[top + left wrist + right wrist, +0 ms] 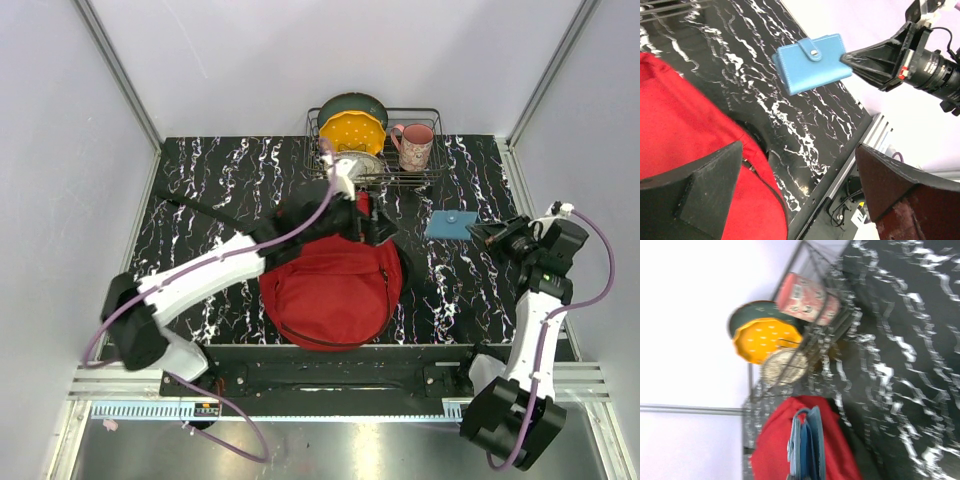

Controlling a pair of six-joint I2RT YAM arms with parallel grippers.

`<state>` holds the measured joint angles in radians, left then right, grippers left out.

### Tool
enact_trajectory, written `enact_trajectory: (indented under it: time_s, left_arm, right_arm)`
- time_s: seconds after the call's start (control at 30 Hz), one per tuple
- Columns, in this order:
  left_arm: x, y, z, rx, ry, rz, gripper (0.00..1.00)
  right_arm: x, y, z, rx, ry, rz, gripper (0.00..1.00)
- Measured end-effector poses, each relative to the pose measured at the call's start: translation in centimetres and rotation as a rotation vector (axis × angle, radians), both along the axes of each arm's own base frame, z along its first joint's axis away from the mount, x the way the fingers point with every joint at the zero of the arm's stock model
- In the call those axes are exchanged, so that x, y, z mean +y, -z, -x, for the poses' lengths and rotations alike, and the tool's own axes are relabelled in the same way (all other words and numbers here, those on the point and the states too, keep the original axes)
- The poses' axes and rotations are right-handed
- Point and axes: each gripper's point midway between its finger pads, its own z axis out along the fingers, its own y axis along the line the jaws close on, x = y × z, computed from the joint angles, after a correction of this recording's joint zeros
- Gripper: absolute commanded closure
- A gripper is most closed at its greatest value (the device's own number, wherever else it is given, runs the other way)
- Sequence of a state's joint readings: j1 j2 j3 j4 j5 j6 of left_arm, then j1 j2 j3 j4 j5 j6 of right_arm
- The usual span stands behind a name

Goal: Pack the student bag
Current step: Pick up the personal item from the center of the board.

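Observation:
The red student bag (330, 285) lies in the middle of the table, and its red fabric fills the left of the left wrist view (685, 130). My left gripper (372, 226) hovers over the bag's far right edge, open with nothing between its fingers (700, 195). A blue snap wallet (450, 223) sits to the bag's right. My right gripper (482, 233) is shut on the wallet's right edge (812, 62). In the right wrist view the wallet (807, 450) shows edge-on in front of the bag (772, 450). The wallet is held clear of the table.
A wire dish rack (425, 175) stands at the back with a yellow bowl (352, 130), a dark green plate (352, 102) and a pink mug (415, 145). A black strap (200, 210) trails left of the bag. The table's near edge rail (840, 180) is close.

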<state>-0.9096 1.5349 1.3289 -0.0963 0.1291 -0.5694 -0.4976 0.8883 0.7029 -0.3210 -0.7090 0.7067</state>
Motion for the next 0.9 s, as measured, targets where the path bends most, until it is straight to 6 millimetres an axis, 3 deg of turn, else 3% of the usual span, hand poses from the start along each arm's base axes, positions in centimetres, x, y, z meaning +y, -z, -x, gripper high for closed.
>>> enact_trajectory:
  time_s: [0.1,0.23,0.3,0.47,0.63,0.9]
  left_arm:
    - [4.0,-0.7,0.7,-0.004,-0.071,0.039,0.01]
    - [9.0,0.1,0.8,0.011,-0.186,0.065,0.01]
    - [10.0,0.1,1.4,0.015,-0.202,0.083,0.01]
    - [11.0,0.1,2.9,0.029,-0.214,0.175,0.01]
    - [11.0,1.7,3.4,0.076,-0.225,0.259,0.01]
    - [9.0,0.9,2.9,0.096,-0.180,0.375,0.01]
  right_arm:
    - [1.7,-2.4,0.3,-0.081,-0.090,-0.060,1.00]
    - [4.2,-4.7,0.9,-0.155,-0.225,-0.105,1.00]
    - [5.9,-5.4,1.3,-0.176,-0.295,-0.120,1.00]
    - [10.8,-7.1,2.5,-0.247,-0.460,-0.172,1.00]
    - [13.8,-5.5,3.9,-0.219,-0.519,-0.270,1.00]
    - [15.7,-4.5,4.5,-0.186,-0.531,-0.355,1.00]
